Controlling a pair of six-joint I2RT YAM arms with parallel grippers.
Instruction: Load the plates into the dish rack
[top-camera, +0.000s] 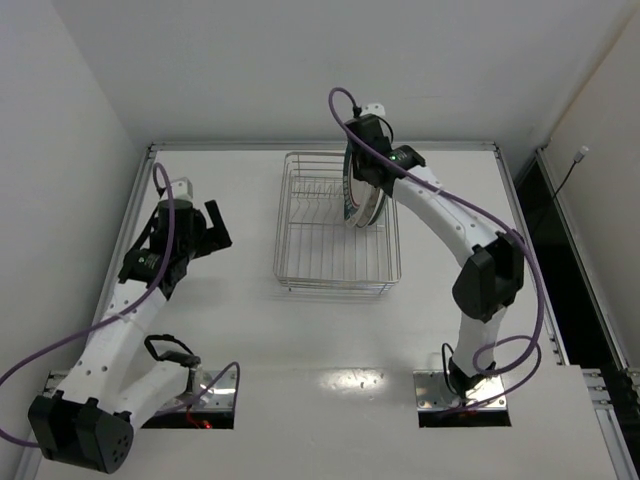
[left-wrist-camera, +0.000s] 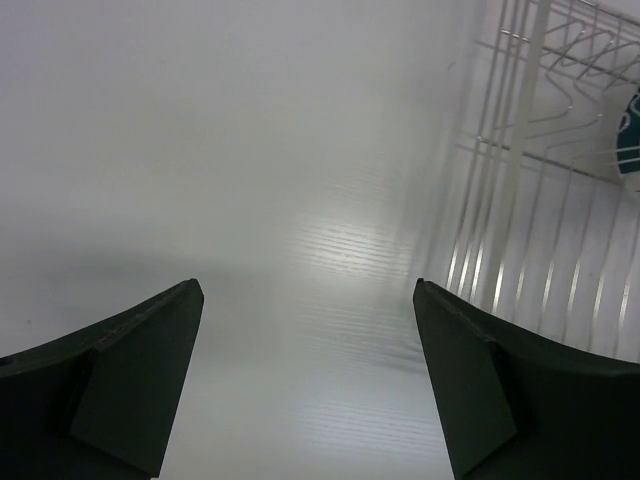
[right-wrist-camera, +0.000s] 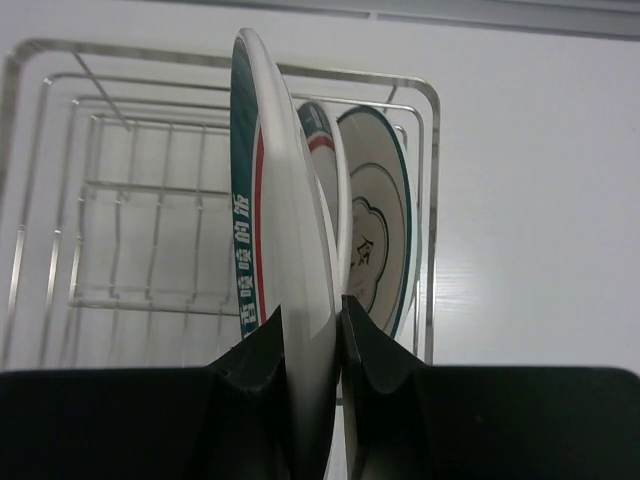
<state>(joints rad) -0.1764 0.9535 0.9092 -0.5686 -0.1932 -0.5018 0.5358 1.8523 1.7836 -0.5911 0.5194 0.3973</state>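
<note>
The silver wire dish rack (top-camera: 320, 225) stands at the table's middle. My right gripper (right-wrist-camera: 312, 305) is shut on the rim of a white plate with a teal rim and red ring (right-wrist-camera: 285, 200), held on edge inside the rack's right side (top-camera: 362, 205). Just behind it stand a second teal-rimmed plate (right-wrist-camera: 318, 140) and the larger white plate with a grey centre mark (right-wrist-camera: 375, 240). My left gripper (left-wrist-camera: 308, 290) is open and empty over bare table, left of the rack (left-wrist-camera: 540, 150). A bit of teal plate (left-wrist-camera: 630, 135) shows inside the rack.
The rack's left half (right-wrist-camera: 140, 230) holds only upright wire prongs. Raised table rails run along the back and sides (top-camera: 320, 146). White walls close in on the left and back.
</note>
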